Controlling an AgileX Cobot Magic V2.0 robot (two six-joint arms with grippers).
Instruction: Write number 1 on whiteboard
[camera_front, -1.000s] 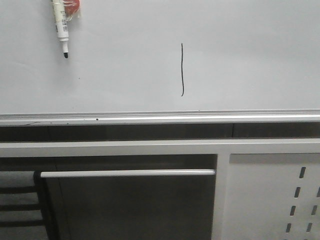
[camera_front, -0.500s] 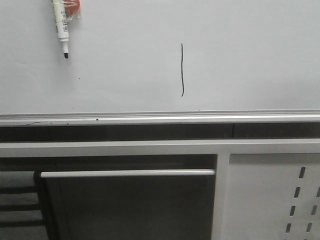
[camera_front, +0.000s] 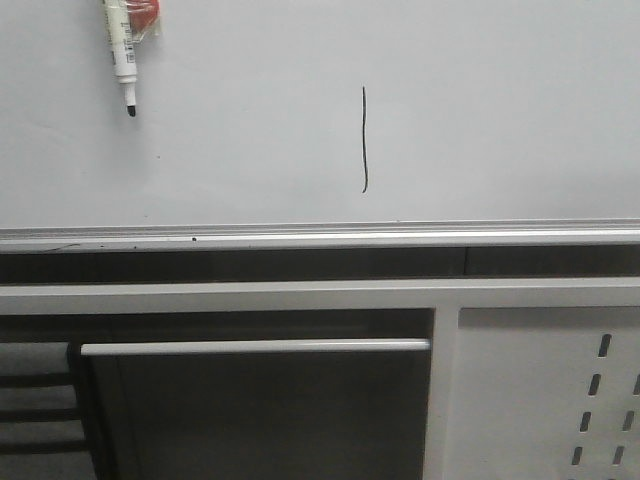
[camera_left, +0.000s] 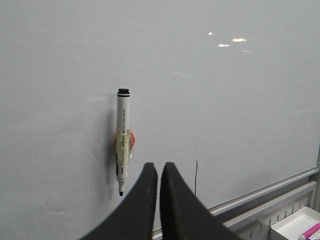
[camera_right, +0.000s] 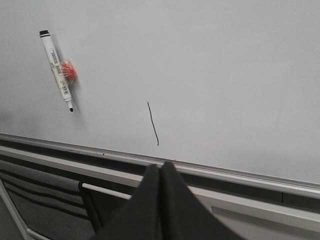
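Note:
The whiteboard fills the upper front view, with its silver rail below. The number 1 is a thin black vertical stroke near the board's middle; it also shows in the left wrist view and the right wrist view. A white marker pen hangs tip down on an orange-red holder at the upper left of the board. My left gripper is shut and empty, back from the board, with the marker to one side. My right gripper is shut and empty, below the stroke. Neither gripper shows in the front view.
Below the rail a white frame bar runs across, with a silver handle bar over a dark opening. A grey perforated metal panel is at the lower right. A white bin shows in the left wrist view.

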